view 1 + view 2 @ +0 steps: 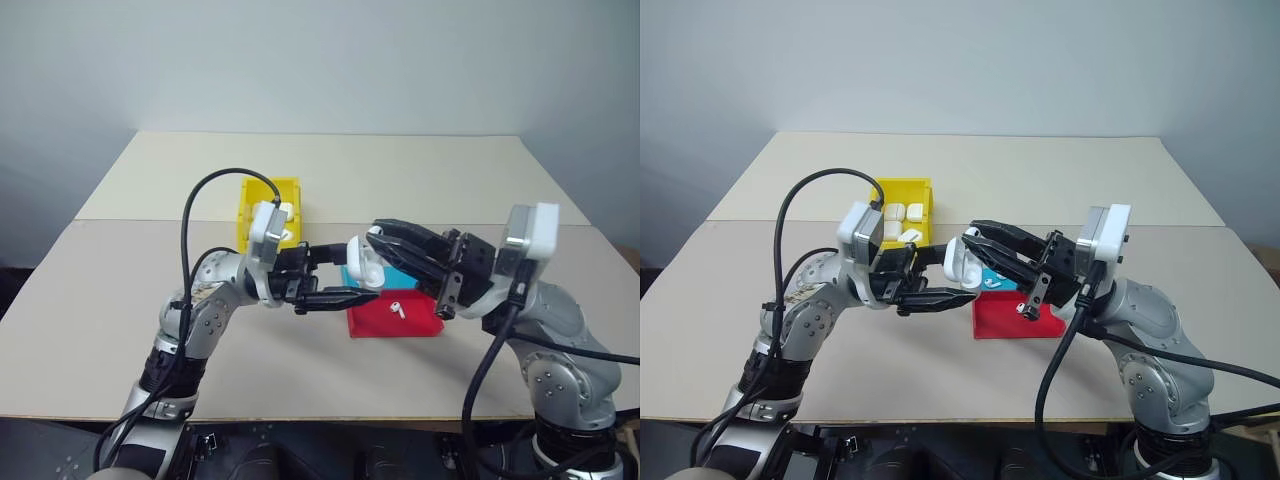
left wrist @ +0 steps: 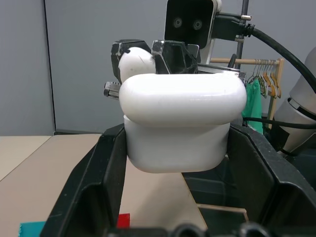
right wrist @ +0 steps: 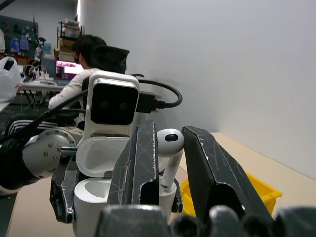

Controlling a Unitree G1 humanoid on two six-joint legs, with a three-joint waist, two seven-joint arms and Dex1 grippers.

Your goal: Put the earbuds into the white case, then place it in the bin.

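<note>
The yellow bin (image 1: pixel 902 200) sits far back on the left of the bench (image 1: pixel 970 165), with white cases inside. In front of it, the left tool (image 2: pixel 175 148) is squeezed tight on the white case (image 2: pixel 180 121), lid open, held up over the bench. Right beside it, the right tool (image 3: pixel 170 163) pinches one earbud (image 3: pixel 169 148) just above the open case. Another earbud (image 1: pixel 394 309) lies on the red tray (image 1: pixel 395 318) below.

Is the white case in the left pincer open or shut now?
Open: the white case has its lid raised, held by the left pincer, while the right pincer lowers an earbud in.
</note>
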